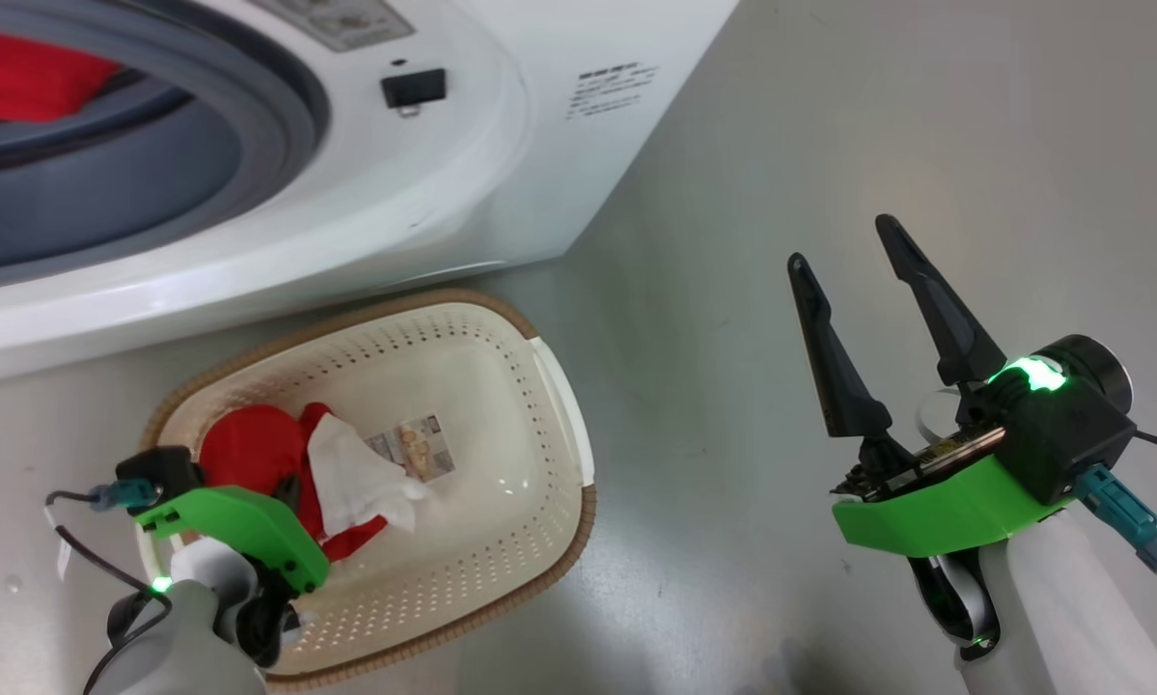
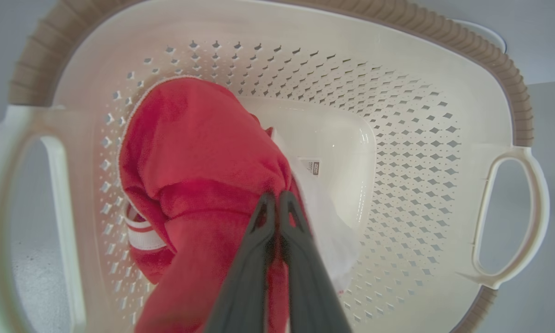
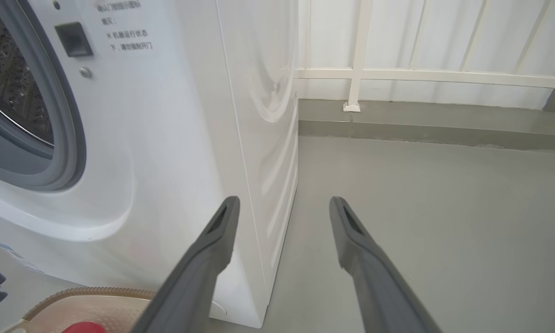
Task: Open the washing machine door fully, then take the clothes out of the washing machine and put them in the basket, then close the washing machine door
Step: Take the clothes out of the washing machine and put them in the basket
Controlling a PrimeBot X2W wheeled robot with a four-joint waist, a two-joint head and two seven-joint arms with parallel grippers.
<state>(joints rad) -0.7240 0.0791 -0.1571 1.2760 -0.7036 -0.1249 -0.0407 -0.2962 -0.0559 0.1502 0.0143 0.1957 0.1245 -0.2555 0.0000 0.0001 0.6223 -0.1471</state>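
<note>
The washing machine [image 1: 462, 164] stands at the upper left with its opening uncovered; its door is out of view. Red clothes [image 1: 18, 77] lie inside the drum. On the floor in front sits the cream basket [image 1: 501, 541], holding a red and white garment [image 1: 250, 449]. My left gripper [image 1: 289, 492] points down into the basket. In the left wrist view this gripper [image 2: 277, 199] is shut on a pinched fold of the red garment [image 2: 189, 148] above the basket's [image 2: 397, 138] bottom. My right gripper [image 1: 842, 241] hangs open and empty over the floor to the right, also seen open [image 3: 284, 201] beside the washing machine [image 3: 166, 138].
Grey floor [image 1: 829, 116] stretches right of the machine and the basket. A white railing [image 3: 425, 76] and wall close off the far side. A black latch socket [image 1: 414, 89] sits on the machine's front. The basket's rim [image 3: 87, 293] shows by the machine's lower corner.
</note>
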